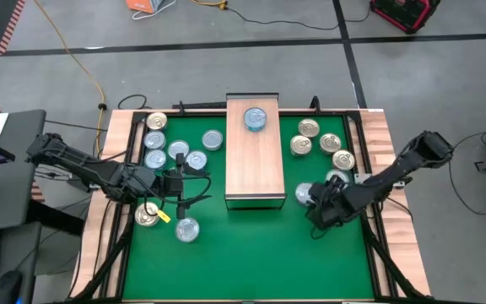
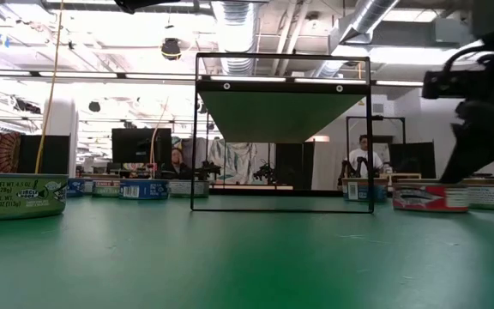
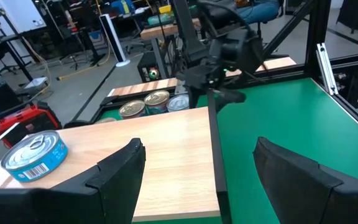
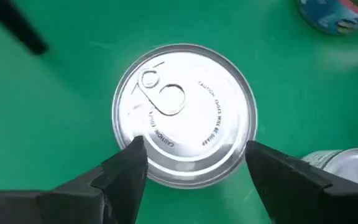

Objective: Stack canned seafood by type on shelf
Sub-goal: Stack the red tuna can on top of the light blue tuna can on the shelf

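so at this point the shelf sat in the middle of the green mat on the tabletop, with just one blue-topped can on it, near its far end. everything else was off the shelf: a bunch of blue-silver cans on the shelf's left side, four gold-topped cans on its right side, plus a gold can and a silver one out past the near-left corner.

the right gripper was down by the shelf's near-right corner, angled down at a silver pull-tab can. its jaws were apart, one finger on each side of the can, not clamped on it as far as i could tell. another can sat just beside it, on the side away from the shelf.

the left gripper was off the shelf's left edge, jaws apart and nothing between them, looking across the plank top.

my read: this was the pick step for that silver can. i'd guess the next move is closing on the rim squarely, lifting clear, then carrying it over to the shelf. since the only can up there is blue-topped, this one probably wants its own spot rather than going on top, though i couldn't tell its side label from here.
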`<state>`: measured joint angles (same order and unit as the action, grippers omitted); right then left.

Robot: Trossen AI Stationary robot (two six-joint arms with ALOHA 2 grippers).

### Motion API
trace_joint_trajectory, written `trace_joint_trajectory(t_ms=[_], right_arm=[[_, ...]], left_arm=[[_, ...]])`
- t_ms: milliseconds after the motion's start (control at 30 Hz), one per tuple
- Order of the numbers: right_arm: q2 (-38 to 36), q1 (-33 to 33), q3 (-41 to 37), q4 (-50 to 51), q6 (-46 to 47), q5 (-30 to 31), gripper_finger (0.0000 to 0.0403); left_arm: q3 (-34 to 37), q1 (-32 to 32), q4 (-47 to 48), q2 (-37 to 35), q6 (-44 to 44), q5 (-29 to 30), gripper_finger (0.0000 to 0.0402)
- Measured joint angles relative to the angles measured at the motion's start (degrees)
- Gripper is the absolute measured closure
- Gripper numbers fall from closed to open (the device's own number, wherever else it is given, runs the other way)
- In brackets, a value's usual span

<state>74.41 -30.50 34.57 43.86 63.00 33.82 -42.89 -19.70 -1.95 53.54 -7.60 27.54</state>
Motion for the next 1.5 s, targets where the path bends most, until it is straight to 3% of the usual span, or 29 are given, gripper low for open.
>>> trace_joint_trajectory(t_ms=[267,567,700,833,1033,1400,1500], right_arm=[[-0.1,-7.3,0.2,-11.1,1.6,0.7,0.0097],[-0.2,-8.0,2.7,3.4,30.0,0.8,0.0097],[-1.3,-7.7,3.0,7.6,36.2,-0.9,0.0099],[-1.7,-5.9,2.2,5.5,36.3,-5.8,0.0118],[-1.7,-4.0,0.1,4.1,35.7,-6.9,0.0171],[-1.7,-3.8,-0.1,4.6,32.1,-8.5,0.0371],[-1.7,-3.9,-0.1,6.6,33.0,-9.9,0.0390]], left_arm=[[0.0,0.0,0.0,0.0,0.3,0.0,0.0113],[0.0,0.0,0.0,0.0,1.4,0.0,0.0113],[0.0,0.0,0.0,0.0,1.6,-0.4,0.0113],[0.0,0.0,0.0,0.0,1.6,-1.8,0.0113],[0.0,0.0,0.1,0.0,2.0,-1.5,0.0113],[0.0,0.0,1.2,0.0,2.1,-1.5,0.0113],[0.0,0.0,1.2,0.0,2.1,-1.5,0.0113]])
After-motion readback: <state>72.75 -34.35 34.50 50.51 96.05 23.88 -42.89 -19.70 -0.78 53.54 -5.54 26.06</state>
